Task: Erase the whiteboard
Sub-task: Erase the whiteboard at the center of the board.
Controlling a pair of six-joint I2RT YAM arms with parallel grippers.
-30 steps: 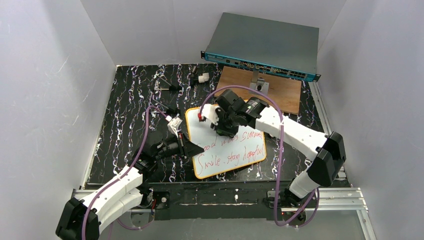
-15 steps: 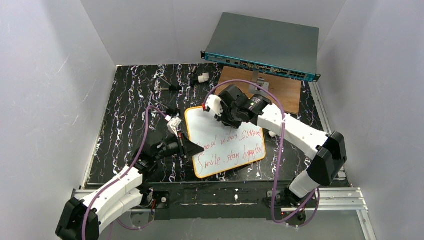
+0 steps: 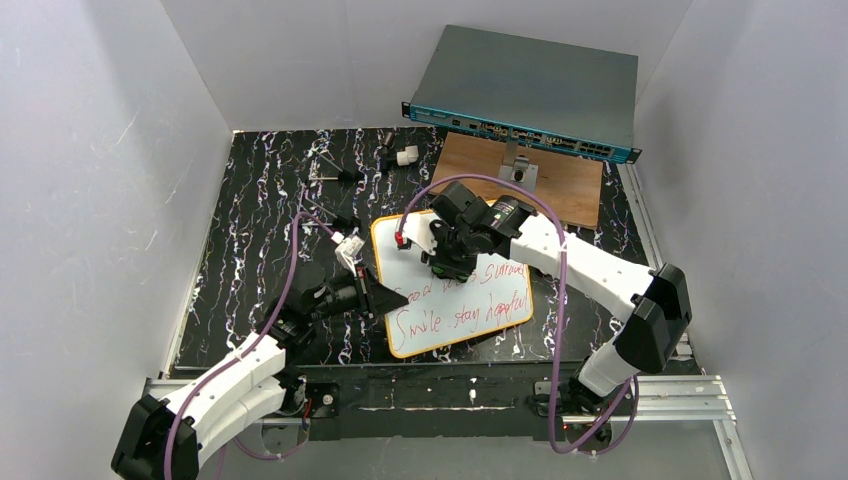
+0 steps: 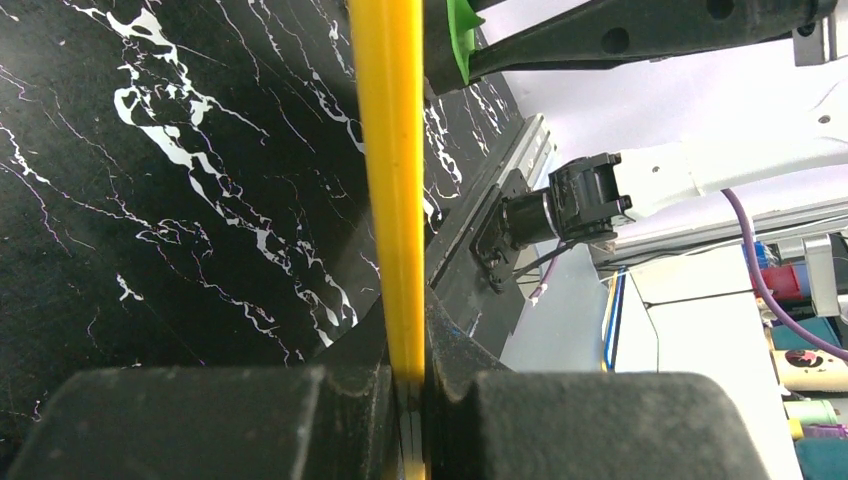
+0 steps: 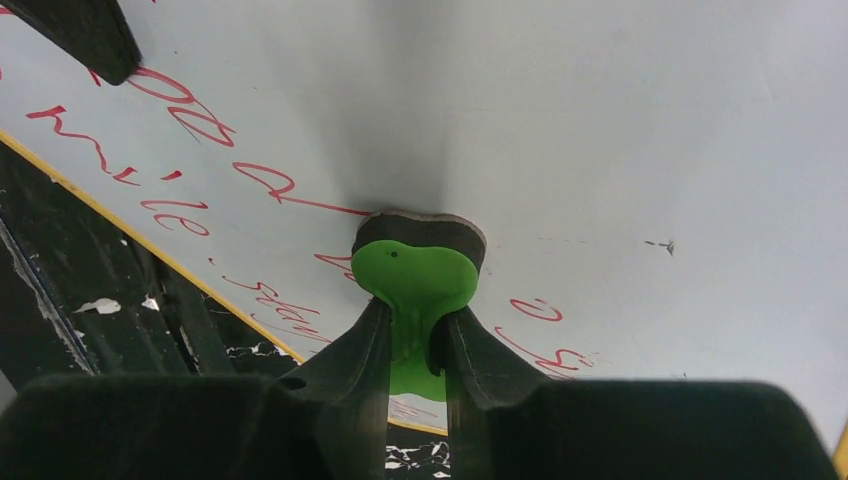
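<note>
The whiteboard [image 3: 392, 258], white with a thin orange-yellow frame, is held up above the black marbled table and bears two lines of red handwriting [image 3: 462, 312] on its near half. My left gripper [image 3: 386, 298] is shut on the board's left edge; in the left wrist view the yellow frame [image 4: 390, 180] runs straight into the left gripper [image 4: 410, 335]. My right gripper [image 3: 445, 262] is shut on a green eraser [image 5: 412, 275], whose dark felt pad presses on the whiteboard [image 5: 620, 120] at the upper line of writing. In the right wrist view the right gripper [image 5: 412, 345] pinches the eraser's stem.
A brown wooden board [image 3: 565, 188] with a small metal stand lies behind the whiteboard, and a grey network switch [image 3: 525, 90] sits tilted above it. Small parts [image 3: 405, 156] and a thin tool [image 3: 340, 175] lie at the back of the table. White walls close in three sides.
My right gripper swept the eraser toward the far end of the whiteboard, then back near onto the upper line of writing. The left arm has stayed still.
</note>
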